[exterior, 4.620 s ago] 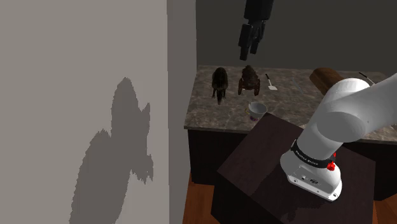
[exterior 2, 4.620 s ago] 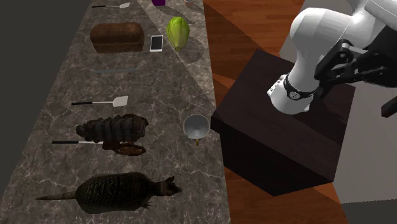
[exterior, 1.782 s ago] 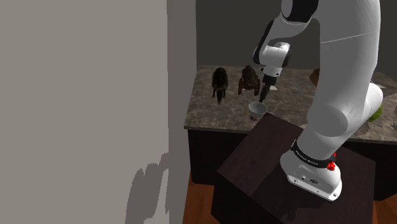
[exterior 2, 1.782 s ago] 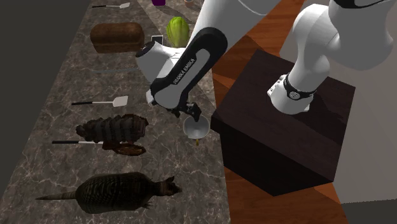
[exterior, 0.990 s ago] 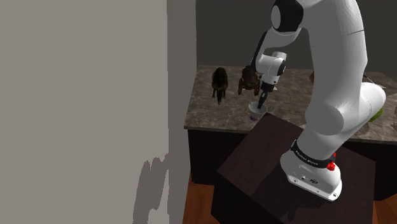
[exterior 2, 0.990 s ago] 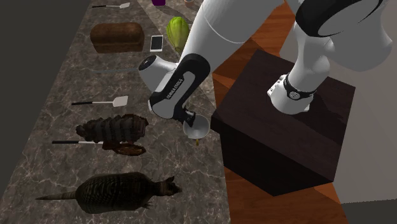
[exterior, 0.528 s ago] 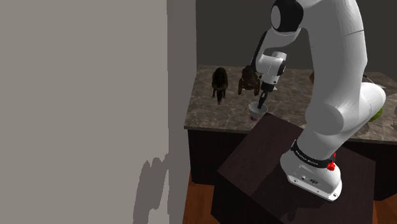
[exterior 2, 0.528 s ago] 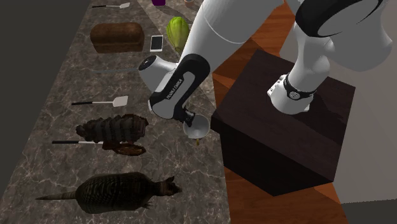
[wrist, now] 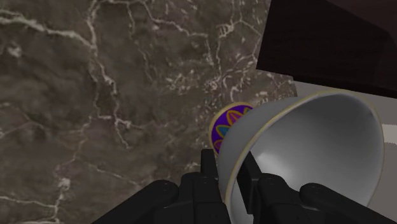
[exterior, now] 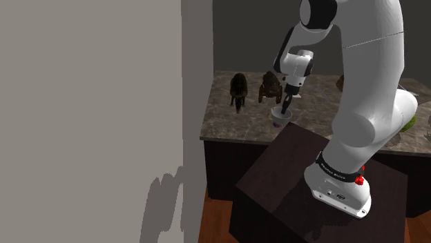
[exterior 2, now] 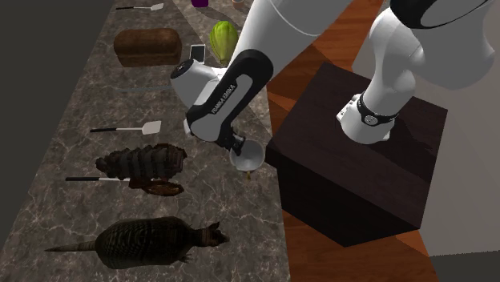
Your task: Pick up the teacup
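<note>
The teacup (exterior 2: 251, 159) is white with a purple patterned foot and hangs tilted just above the marble counter (exterior 2: 72, 96), close to its front edge by the stand. My gripper (exterior 2: 239, 147) is shut on the cup's rim. In the wrist view one finger is inside the teacup (wrist: 318, 146) and the other outside, with the gripper (wrist: 229, 170) pinching the wall between them. In the shoulder view the gripper (exterior: 284, 110) points down from the white arm, and the teacup (exterior: 279, 117) hangs under it.
A dark armadillo figure and a lobster-like figure lie on the counter beside the cup. Further along are a spatula (exterior 2: 128, 126), a bread loaf (exterior 2: 147, 46), a phone (exterior 2: 197, 54) and a green vegetable (exterior 2: 225, 38). The dark stand (exterior 2: 352, 160) is close by. A grey wall (exterior: 90, 117) stands beside the counter.
The fingers closed on the teacup's rim. Over the last half second the hand rose a little, taking the cup with it off the counter.
</note>
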Robot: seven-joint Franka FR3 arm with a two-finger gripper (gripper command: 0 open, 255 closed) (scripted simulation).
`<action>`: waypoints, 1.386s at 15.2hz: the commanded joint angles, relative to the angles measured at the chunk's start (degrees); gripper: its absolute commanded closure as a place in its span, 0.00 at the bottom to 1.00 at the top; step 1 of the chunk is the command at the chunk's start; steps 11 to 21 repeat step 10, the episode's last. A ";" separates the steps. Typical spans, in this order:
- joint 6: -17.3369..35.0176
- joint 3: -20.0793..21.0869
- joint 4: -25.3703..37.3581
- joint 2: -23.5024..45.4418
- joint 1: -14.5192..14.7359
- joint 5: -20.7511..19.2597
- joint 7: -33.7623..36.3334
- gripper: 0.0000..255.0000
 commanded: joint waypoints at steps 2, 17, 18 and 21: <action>-1.19 -1.24 -0.70 -2.32 0.97 -1.68 1.28 1.00; -3.84 -3.69 -1.59 -6.89 2.72 -5.31 3.97 1.00; -3.84 -3.69 -1.59 -6.89 2.72 -5.31 3.97 1.00; -3.84 -3.69 -1.59 -6.89 2.72 -5.31 3.97 1.00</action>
